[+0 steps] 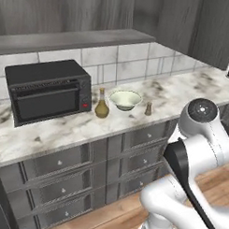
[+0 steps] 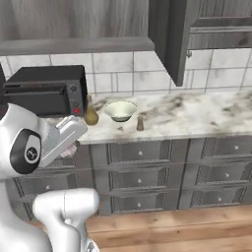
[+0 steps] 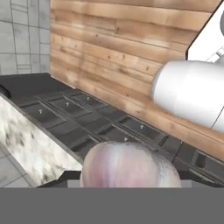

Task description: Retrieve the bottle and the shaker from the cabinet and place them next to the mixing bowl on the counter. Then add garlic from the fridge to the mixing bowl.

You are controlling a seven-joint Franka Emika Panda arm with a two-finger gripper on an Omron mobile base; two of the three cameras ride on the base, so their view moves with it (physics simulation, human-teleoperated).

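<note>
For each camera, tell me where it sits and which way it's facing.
Left base view: behind the arm's left, facing the counter with toaster oven, bottle, mixing bowl, shaker; arm lower right.
Right base view: behind its right, same things; arm lower left.
Hand view: on the hand, facing drawers and floor; garlic close up.

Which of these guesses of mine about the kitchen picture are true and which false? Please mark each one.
1. The bottle stands on the counter between the toaster oven and the mixing bowl. True.
2. The shaker lies inside the bowl. False: it stands upright on the counter beside the bowl.
3. The gripper carries a pale, rounded thing like garlic. True, as the hand view shows.
4. The toaster oven's door hangs open. False: it is shut.
5. The floor is tiled. False: it is wooden planks.
</note>
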